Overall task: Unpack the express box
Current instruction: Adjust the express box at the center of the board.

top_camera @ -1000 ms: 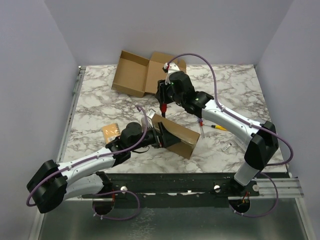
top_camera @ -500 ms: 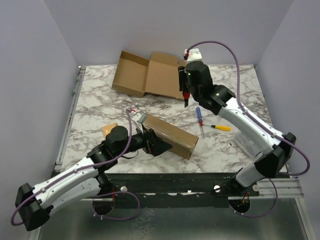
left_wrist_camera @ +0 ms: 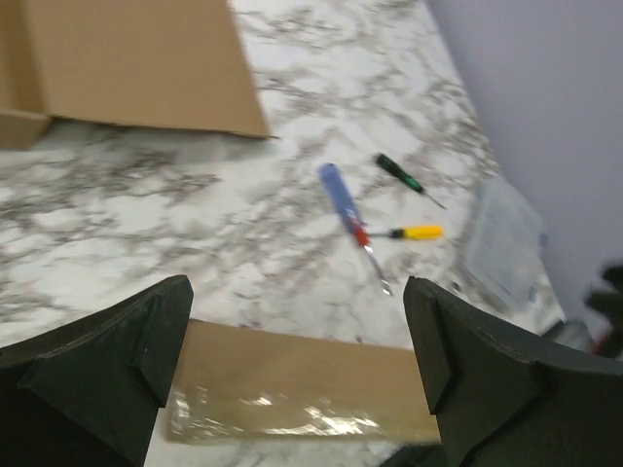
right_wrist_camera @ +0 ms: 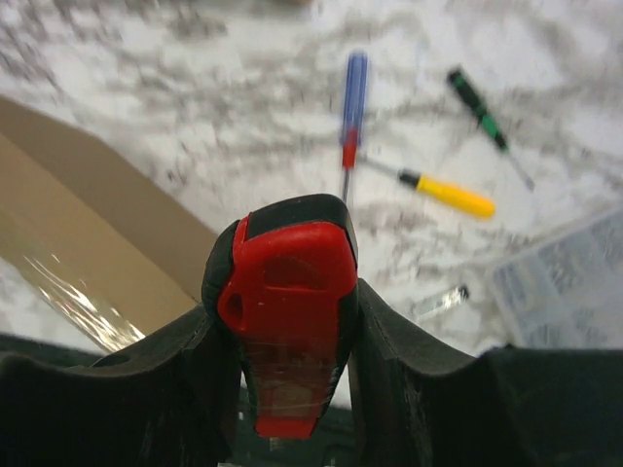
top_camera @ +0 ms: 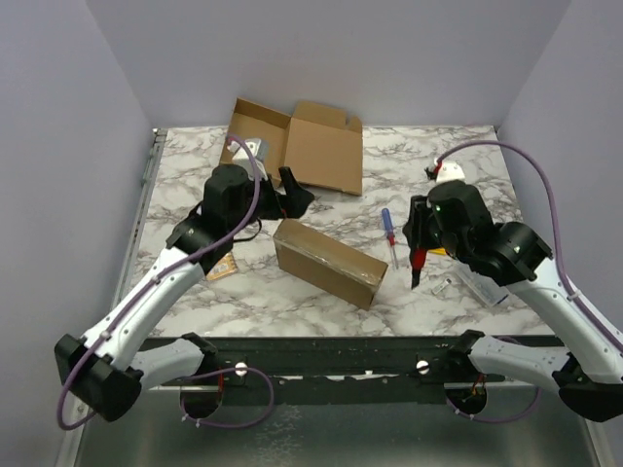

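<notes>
**Express box sealed at table centre; cutter-type tool held on right**

The express box (top_camera: 329, 261) is seen lying flat on the marble table (top_camera: 195, 195), near the front edge and between the two arms, its long side running from upper left to lower right in the top view. Its flaps are closed, and glossy clear tape is noted along the top face in the left wrist view.

The left gripper (left_wrist_camera: 297, 284) is held above and behind the box with its jaws spread wide; nothing is between them. The right gripper (top_camera: 419, 245) is clenched on a red-handled tool (right_wrist_camera: 287, 292), tip pointing down, to the right of the box and apart from it. The tool's type cannot be told.

An open cardboard box (top_camera: 292, 146) is recorded at the back of the table. A blue-handled screwdriver (top_camera: 387, 226), a yellow-handled screwdriver (right_wrist_camera: 448, 193) and a green-and-black screwdriver (right_wrist_camera: 477, 107) lie right of the express box, with a clear plastic case (right_wrist_camera: 565, 282) beyond them. An orange packet (top_camera: 222, 265) lies left of the box, partly hidden by the left arm.
</notes>
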Tool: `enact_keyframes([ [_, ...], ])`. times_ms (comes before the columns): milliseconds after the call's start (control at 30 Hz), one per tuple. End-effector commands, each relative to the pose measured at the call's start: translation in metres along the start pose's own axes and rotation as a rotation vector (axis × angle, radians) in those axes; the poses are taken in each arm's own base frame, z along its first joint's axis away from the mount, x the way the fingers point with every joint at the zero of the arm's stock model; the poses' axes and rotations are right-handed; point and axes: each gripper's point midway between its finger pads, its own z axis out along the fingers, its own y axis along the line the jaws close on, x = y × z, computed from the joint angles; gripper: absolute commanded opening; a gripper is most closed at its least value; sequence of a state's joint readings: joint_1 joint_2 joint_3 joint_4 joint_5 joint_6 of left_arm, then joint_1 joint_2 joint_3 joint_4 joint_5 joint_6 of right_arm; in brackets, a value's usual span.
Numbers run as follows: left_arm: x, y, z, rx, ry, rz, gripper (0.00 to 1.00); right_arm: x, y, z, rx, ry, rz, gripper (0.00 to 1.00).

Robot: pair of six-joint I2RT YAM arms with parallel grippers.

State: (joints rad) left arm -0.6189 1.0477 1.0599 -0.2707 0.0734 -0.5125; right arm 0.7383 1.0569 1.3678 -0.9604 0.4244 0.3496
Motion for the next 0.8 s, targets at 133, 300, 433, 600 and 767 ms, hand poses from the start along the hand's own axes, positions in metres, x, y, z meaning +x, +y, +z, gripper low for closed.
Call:
enact_keyframes([
  [133, 0.014, 0.07, 0.029, -0.056, 0.138, -0.063, 0.99, 0.119, 0.036, 0.0, -0.2, 0.307, 0.265, 0.0],
  [300, 0.049, 0.063, 0.03, 0.046, 0.177, -0.173, 0.99, 0.119, 0.054, 0.021, -0.246, 0.241, 0.439, 0.0],
  [433, 0.069, 0.064, 0.025, 0.063, 0.186, -0.245, 0.99, 0.108, 0.062, 0.035, -0.259, 0.183, 0.504, 0.0],
  [600, 0.088, 0.065, 0.017, 0.08, 0.196, -0.303, 0.99, 0.089, 0.069, 0.056, -0.252, 0.129, 0.455, 0.0],
  [767, 0.098, 0.056, 0.003, 0.121, 0.176, -0.366, 0.99, 0.057, 0.061, 0.086, -0.147, 0.052, 0.32, 0.0],
])
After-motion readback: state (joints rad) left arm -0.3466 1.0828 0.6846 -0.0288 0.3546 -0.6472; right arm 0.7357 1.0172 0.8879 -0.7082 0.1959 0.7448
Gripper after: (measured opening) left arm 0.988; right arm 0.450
